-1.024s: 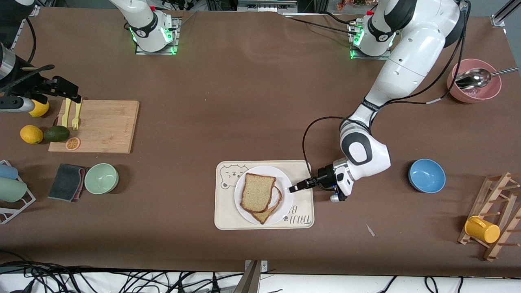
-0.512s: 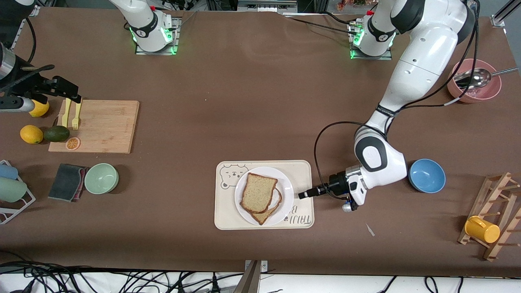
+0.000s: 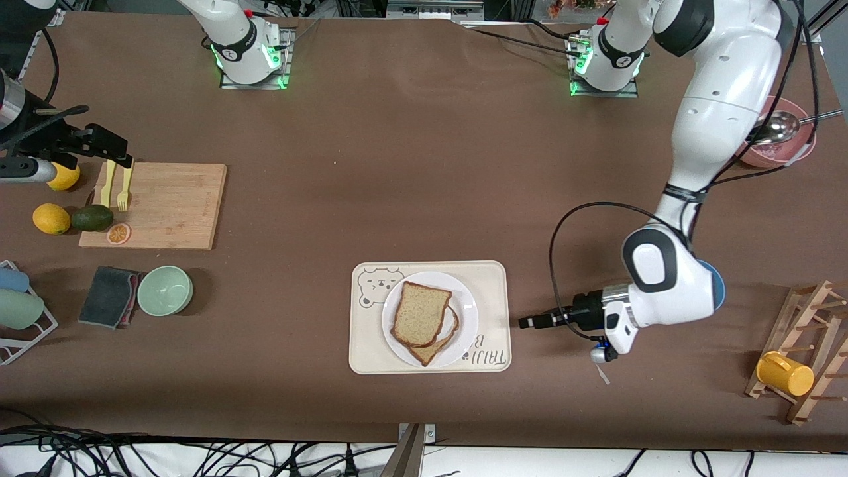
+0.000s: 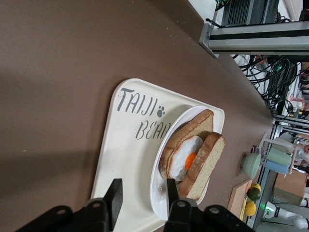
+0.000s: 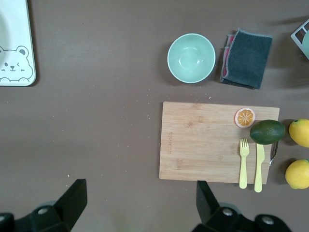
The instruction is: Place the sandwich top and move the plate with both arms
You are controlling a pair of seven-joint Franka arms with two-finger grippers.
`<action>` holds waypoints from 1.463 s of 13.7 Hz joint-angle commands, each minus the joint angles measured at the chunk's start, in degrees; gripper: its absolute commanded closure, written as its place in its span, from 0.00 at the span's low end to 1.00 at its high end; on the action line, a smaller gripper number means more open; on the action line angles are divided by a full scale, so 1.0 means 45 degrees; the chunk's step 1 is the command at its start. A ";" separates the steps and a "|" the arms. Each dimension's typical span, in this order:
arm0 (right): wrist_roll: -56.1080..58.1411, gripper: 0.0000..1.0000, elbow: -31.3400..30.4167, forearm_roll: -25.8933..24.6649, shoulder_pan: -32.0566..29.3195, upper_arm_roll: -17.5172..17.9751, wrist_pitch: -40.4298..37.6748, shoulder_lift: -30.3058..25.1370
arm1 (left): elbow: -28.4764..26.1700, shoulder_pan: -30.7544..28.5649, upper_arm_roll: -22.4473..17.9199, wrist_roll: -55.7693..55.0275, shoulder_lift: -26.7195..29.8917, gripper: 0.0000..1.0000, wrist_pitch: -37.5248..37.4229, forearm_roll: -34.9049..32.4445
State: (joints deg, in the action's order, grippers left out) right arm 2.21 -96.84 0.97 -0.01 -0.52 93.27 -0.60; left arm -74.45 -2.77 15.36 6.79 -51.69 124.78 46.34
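While the sandwich top (image 3: 419, 312) lies flat on a second slice carrying a fried egg (image 4: 185, 158), both sit on the plate (image 3: 467, 311), and the plate rests on the cream tray (image 3: 490, 278) printed with a bear. That tray lies on a brown table (image 3: 397, 165), whose edge nearest the front camera hangs over a tangle of black cables (image 3: 132, 457).

Toward the right arm's end from the tray stand a pale green bowl (image 3: 165, 290), which looks empty, a dark folded cloth (image 3: 108, 296) just beside it, and a wooden cutting board (image 3: 159, 205) bearing a yellow fork (image 3: 123, 189) and knife (image 3: 108, 185). An avocado (image 3: 92, 217) lies on the board's edge, and two lemons (image 3: 51, 218) lie next to the board.

Toward the left arm's end from the tray a blue bowl (image 3: 719, 291) shows partly under the arm, a pink bowl (image 3: 798, 149) holds a metal spoon (image 3: 775, 126), and a wooden rack (image 3: 811, 351) carries a yellow cup (image 3: 785, 373).

Low and slanting down, the left gripper (image 3: 528, 322) points at the tray from just beside it, jaws partly apart with nothing between them. High over the cutting board, the right gripper (image 5: 140, 193) waits, spread wide and holding nothing.
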 commanded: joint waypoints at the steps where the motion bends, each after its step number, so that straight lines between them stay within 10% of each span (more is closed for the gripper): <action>1: -0.0101 0.00 0.0290 0.0214 -0.0075 0.0038 -0.0237 0.0094 | -0.0232 -0.0671 -0.0229 -0.0473 0.1055 0.52 -0.1648 -0.1813; 5: -0.0101 0.00 0.0290 0.0214 -0.0075 0.0058 -0.0218 0.0094 | -0.0329 -0.1200 -0.0289 -0.2635 0.2654 0.33 -0.3038 -0.5969; 8: -0.0101 0.00 0.0309 0.0214 -0.0075 0.0058 -0.0218 0.0094 | -0.0330 -0.1901 -0.0308 -0.2973 0.3924 0.00 -0.4325 -0.7460; 14: -0.0101 0.00 0.0309 0.0214 -0.0075 0.0058 -0.0237 0.0094 | -0.0290 -0.2627 -0.0425 -0.3130 0.6854 0.00 -0.6533 -1.1580; 20: -0.0081 0.00 0.0290 0.0214 -0.0075 0.0058 -0.0237 0.0094 | -0.0290 -0.0937 -0.1451 -0.3637 0.8069 0.00 -0.8605 -1.1742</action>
State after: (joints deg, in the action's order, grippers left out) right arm 2.21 -96.66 0.99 0.00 -0.52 93.23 -0.49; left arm -74.11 -12.67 13.03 -7.84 -17.07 87.60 -4.41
